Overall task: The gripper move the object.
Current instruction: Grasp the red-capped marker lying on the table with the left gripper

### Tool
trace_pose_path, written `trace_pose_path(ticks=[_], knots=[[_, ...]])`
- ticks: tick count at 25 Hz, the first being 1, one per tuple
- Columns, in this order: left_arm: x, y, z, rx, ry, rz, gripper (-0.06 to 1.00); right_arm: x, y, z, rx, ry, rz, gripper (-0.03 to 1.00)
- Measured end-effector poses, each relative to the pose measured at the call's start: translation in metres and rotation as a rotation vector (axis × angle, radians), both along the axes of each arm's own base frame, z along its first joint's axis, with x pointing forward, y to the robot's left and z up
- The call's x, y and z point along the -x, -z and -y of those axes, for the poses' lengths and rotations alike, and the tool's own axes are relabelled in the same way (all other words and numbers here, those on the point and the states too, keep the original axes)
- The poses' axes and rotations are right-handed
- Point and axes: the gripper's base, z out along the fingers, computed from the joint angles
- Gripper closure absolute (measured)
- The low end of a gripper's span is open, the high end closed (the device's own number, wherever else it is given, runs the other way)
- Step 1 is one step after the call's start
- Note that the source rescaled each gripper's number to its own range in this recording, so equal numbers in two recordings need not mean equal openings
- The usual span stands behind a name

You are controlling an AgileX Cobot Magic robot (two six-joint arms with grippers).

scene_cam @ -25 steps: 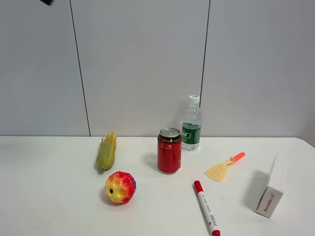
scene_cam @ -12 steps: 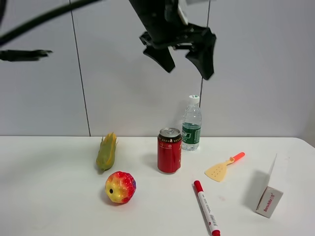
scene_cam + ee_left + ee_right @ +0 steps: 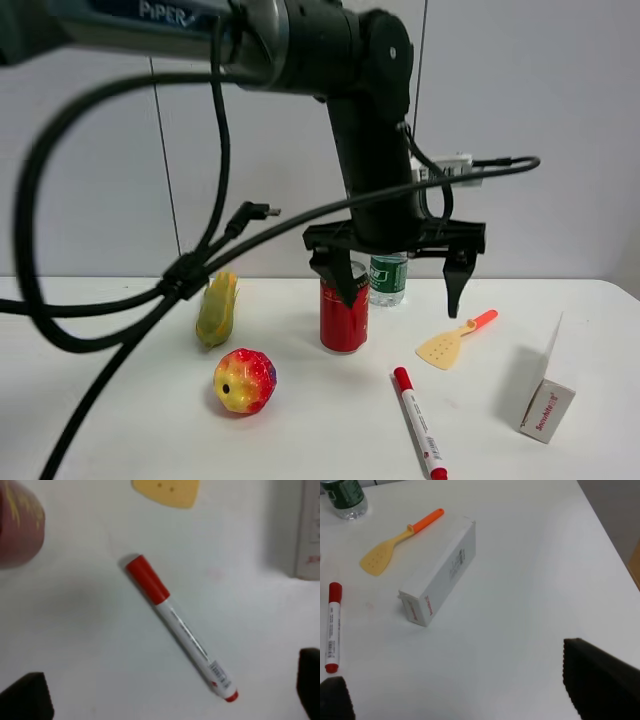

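My black two-fingered left claw (image 3: 399, 303) hangs spread wide and empty over the slim white marker pen with red cap (image 3: 419, 422), which lies flat on the white tabletop (image 3: 110, 420) near the yellow plastic spatula (image 3: 445, 347). I judge it light, stiff, slick and prone to rolling, so I'd pinch it mid-barrel.

A big white table (image 3: 110, 410) lies under the left gripper (image 3: 400, 303). Behind the gripper stands a pale grey wall (image 3: 80, 180) made of flat panels. Thin dark lines (image 3: 172, 210) run up and down between the panels. The light is soft and even, with faint shadows on the table.
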Motion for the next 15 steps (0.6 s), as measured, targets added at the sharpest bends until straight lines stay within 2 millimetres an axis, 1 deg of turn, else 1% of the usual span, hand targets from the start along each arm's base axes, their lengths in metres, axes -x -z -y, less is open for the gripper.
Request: trace_pose_path(ticks=[3,5,9,12,15], knots=[[-0.001,0.025,0.004,-0.019,-0.096,-0.059,-0.06,0.0,0.0,0.0,0.0,0.0,0.0,-0.03],[-0.001,0.035,0.005,-0.021,-0.163,-0.088,-0.06,0.0,0.0,0.0,0.0,0.0,0.0,-0.03],[0.002,0.037,0.01,0.0,-0.245,-0.097,-0.06,0.0,0.0,0.0,0.0,0.0,0.0,-0.03],[0.007,0.036,0.017,0.014,-0.248,-0.088,-0.06,0.0,0.0,0.0,0.0,0.0,0.0,-0.03],[0.013,0.041,0.024,0.011,-0.231,-0.081,-0.06,0.0,0.0,0.0,0.0,0.0,0.0,-0.03]])
